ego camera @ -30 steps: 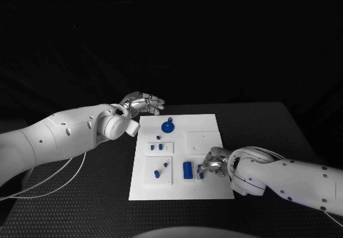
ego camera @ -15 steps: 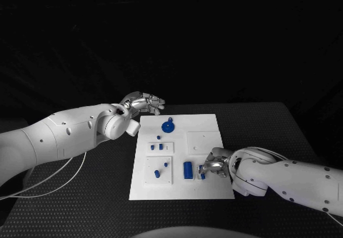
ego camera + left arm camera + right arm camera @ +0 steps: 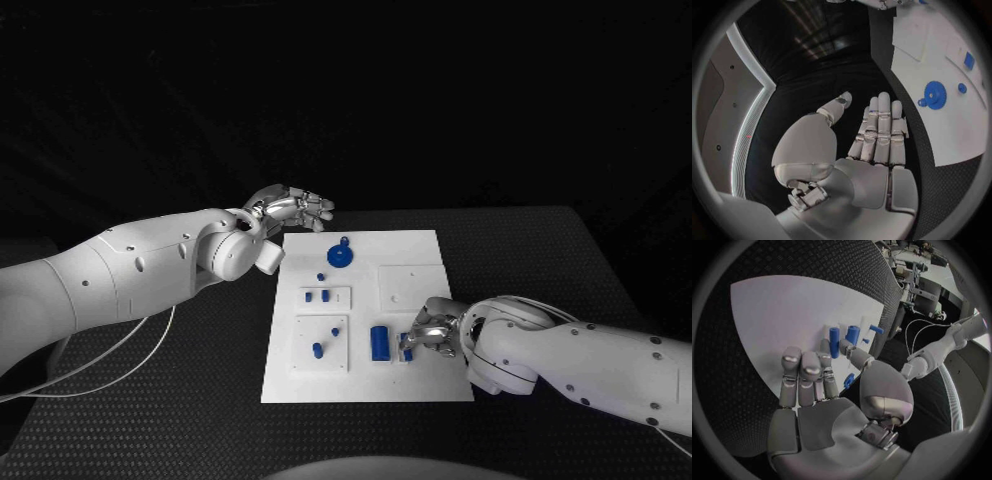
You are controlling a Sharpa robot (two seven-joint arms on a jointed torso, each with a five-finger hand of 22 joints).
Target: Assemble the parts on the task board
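While both white arms reach in over the black bench (image 3: 577,250), the white task board (image 3: 411,385) lies flat in the middle between them, its long side running away from the robot.

At the board's far left corner the left robot hand (image 3: 293,208) hangs just off the edge, over the bench rather than the board. From its wrist camera the fingers (image 3: 879,130) lie straight and side by side, the thumb set a little apart, and nothing is in its palm. A blue gear-shaped part (image 3: 339,255) sits on the far end of the board, near that hand but not touched by it; the same gear (image 3: 934,94) shows with a small blue knob beside it.

Further toward the robot, small blue pegs (image 3: 312,296) stand in a raised white tile, and two more small blue parts (image 3: 317,350) stand in a larger tile nearer the robot on the left.

Down at the board's near right side the right robot hand (image 3: 430,332) is low over the plate, just beside a blue cylinder (image 3: 379,342) lying on its side. Its wrist view shows the fingers (image 3: 804,372) bent inward and the thumb drawn toward them, with a small blue part (image 3: 848,380) between thumb and fingers; I cannot tell whether it is actually pinched. Two blue cylinders (image 3: 834,341) lie at the fingertips.
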